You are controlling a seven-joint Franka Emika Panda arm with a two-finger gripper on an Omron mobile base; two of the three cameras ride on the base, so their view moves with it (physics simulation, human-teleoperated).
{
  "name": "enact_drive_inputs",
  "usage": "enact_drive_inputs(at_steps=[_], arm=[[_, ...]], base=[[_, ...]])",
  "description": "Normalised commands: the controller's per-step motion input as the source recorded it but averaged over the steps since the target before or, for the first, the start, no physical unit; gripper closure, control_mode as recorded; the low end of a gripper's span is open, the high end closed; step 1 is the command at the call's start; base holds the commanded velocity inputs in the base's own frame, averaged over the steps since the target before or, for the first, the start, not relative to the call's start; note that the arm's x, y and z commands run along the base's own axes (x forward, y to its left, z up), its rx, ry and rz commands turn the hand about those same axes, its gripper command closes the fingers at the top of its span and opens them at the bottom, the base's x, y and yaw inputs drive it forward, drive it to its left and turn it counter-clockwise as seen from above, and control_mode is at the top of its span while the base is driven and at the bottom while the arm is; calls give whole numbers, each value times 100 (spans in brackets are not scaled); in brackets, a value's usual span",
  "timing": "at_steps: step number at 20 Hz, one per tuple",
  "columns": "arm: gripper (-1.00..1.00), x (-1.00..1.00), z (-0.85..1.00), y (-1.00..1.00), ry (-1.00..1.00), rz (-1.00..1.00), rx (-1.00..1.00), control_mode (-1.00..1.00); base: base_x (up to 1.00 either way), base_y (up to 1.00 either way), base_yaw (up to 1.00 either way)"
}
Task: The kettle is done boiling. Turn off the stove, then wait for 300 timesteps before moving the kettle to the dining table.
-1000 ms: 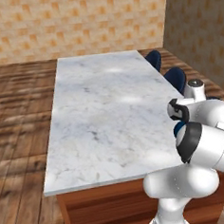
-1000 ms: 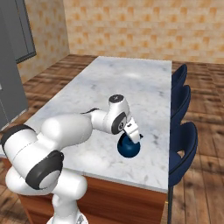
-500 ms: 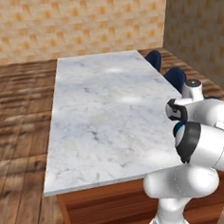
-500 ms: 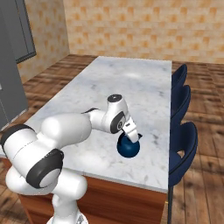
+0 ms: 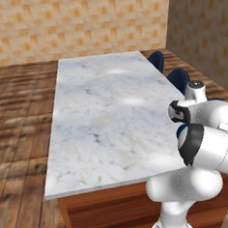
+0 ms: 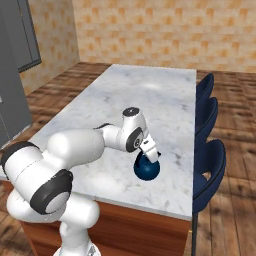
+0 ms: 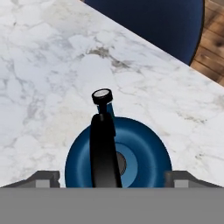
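Marble dining table (image 5: 102, 121) runs long toward the tiled back wall (image 5: 75, 22), wood floor (image 5: 18, 109) on its far side in left base view, w/ most of the slab bare. Kettle (image 6: 146, 168) sits on the slab near the stool-side long edge, toward the near end; some marble between it and that edge, more toward the near short edge. Three dark-blue stools (image 6: 207, 170) are lined up just beside that edge in right base view; left base view catches two of them (image 5: 177, 79) past the arm, and the arm's white links block the kettle there. Gripper (image 6: 150, 152) is right over the kettle top in right base view, touching or nearly so, can't tell from there. Hand view looks straight down: black handle (image 7: 104, 148) runs up the middle over the blue body, the two fingertips (image 7: 43, 178) stand wide apart either side of the body, not pinching the handle. One stool seat (image 7: 148, 22) fills the top past the table edge.
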Motion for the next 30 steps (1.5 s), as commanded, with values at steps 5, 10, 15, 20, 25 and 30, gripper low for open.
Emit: enact_drive_inputs(at_steps=[5, 10, 15, 20, 25, 30], arm=[[-100, -2, 0, 0, 0, 0, 0, -100], [-100, -2, 19, 1, 3, 0, 0, -100], [-100, -5, 28, 4, 4, 0, -1, -100], [-100, -17, 37, 3, 7, 0, -2, -100], [-100, -28, 34, 0, 5, 0, -2, -100], [-100, -48, 34, 0, 1, 0, 0, -100]], base=[[0, 0, 0], [0, 0, 0], [0, 0, 0], [0, 0, 0], [0, 0, 0], [0, 0, 0]])
